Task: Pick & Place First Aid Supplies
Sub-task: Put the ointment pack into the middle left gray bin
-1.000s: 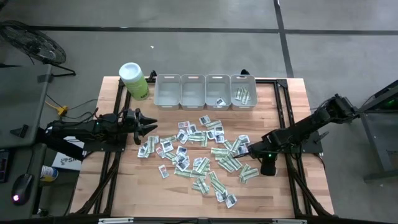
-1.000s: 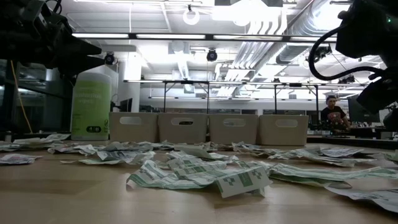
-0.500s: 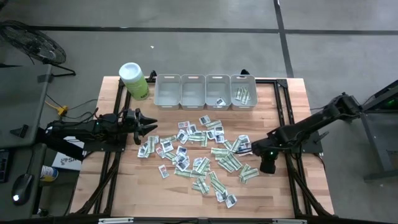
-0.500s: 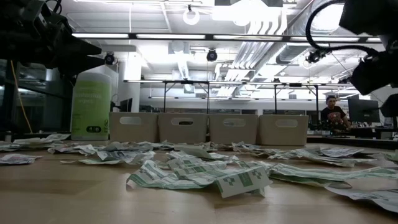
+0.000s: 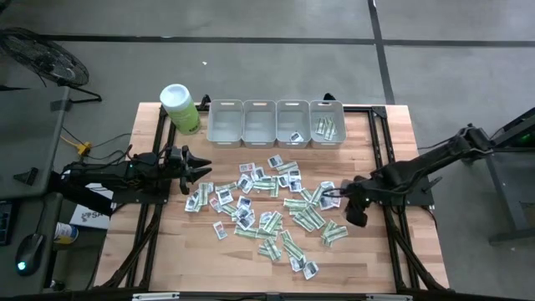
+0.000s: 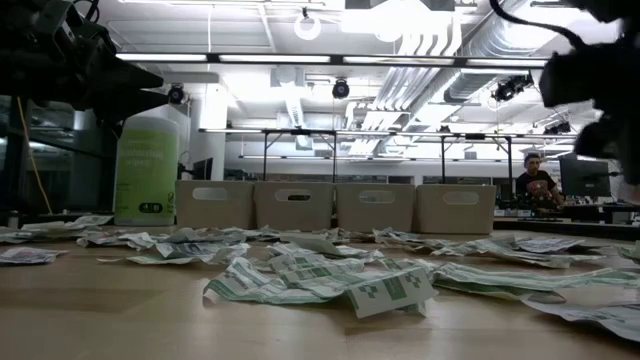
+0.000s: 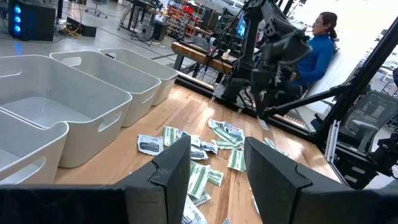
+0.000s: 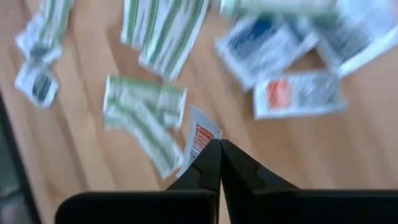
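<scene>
Above the table (image 5: 167, 251), right gripper (image 8: 219, 148) pinching red-printed packet (image 8: 200, 134), seemingly lifted

text: none readable | packets (image 5: 276, 203): dark, blue and red prints too small | canister (image 6: 146, 168) label: blurred, illegible

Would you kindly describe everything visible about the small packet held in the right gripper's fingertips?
The packet is a small, flat, white paper sachet with red-orange print on its face. The right gripper is shut on its lower edge, so it stands nearly upright between the two dark fingers, slightly tilted. It hangs clear above the wooden table, over scattered green-and-white strips and other white packets. Only the fingers touch it; its print is too blurred to read.
</scene>
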Motion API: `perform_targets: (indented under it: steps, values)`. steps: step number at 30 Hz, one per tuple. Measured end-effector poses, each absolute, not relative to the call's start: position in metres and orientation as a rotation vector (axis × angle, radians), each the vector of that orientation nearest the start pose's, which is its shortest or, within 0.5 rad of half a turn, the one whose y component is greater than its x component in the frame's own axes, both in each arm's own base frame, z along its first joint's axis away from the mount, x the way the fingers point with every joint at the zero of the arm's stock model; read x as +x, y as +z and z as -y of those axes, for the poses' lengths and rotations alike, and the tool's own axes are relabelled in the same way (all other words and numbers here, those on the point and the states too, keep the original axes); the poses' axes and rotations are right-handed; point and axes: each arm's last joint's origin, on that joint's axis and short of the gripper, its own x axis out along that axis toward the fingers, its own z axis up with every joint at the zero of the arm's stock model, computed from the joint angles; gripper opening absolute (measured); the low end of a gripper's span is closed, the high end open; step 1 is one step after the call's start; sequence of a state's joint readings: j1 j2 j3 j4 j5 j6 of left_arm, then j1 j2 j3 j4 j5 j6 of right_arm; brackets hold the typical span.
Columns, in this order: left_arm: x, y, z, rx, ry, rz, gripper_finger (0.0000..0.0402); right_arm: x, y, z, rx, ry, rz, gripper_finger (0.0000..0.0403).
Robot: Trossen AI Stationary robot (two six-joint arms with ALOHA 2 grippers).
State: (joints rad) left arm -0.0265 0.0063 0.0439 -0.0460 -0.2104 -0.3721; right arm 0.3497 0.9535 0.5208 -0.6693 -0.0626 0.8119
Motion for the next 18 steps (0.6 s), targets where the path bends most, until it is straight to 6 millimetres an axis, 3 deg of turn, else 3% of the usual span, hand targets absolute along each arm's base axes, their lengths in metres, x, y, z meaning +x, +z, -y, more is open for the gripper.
perform_targets:
  steps: [9, 18]
  values:
    - [0.095, 0.173, -0.004, -0.37, 0.183, 0.026, 0.015, 0.177, 0.23, -0.038, 0.388, -0.219, -0.928, 0.0]
    - [0.095, 0.173, -0.004, -0.37, 0.183, 0.026, 0.015, 0.217, 0.265, 0.001, 0.25, -0.348, -0.776, 0.0]
